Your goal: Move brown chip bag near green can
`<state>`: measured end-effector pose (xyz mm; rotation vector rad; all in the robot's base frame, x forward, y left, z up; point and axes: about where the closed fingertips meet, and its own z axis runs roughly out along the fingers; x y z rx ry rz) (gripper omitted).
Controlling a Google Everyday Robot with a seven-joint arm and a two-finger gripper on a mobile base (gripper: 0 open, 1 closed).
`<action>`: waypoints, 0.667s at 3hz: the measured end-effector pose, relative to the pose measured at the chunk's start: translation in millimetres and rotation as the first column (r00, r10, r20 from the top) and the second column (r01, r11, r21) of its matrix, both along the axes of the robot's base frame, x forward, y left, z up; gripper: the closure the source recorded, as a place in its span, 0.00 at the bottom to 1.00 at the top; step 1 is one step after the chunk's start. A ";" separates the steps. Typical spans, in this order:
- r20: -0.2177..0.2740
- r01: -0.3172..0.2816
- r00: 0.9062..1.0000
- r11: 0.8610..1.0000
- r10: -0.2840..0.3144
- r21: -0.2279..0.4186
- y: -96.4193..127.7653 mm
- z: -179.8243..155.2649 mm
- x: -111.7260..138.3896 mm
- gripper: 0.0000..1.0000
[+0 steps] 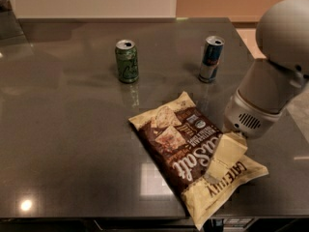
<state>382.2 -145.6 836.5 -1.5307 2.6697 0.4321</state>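
1. Bag (176, 151) lies flat near the front edge of the desk (63, 129), well apart from the green can (127, 61), which stands upright farther back. The move is not yet done.
2. My arm comes in from the right, wrist angled down. Pincer (224, 156) sits on the bag's near end.
3. I cannot tell how wide the pincer is, nor whether it grips the bag.

Brown chip bag (176, 151): dark-brown middle, cream-yellow ends, white script lettering, pale chips pictured toward the upper end, dark block letters on the lower yellow end.
Green can (127, 62): green body, silver top, pale markings on its side.
Blue-and-silver can (211, 59): blue and silver panels.
Gripper (223, 159): pale cream, at the bag's right edge, close in tone to the yellow end.
Arm (270, 81): light grey-white shell, dark vent slots.
Table (63, 129): dark grey, glossy, with small bright reflections.
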 end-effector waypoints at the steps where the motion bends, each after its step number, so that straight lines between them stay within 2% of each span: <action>1: -0.001 -0.011 1.000 1.000 0.011 -0.018 4.0 -1.6 -3.3 0.41; 2: -0.003 -0.006 1.000 1.000 0.006 -0.018 6.0 -0.2 -1.3 0.63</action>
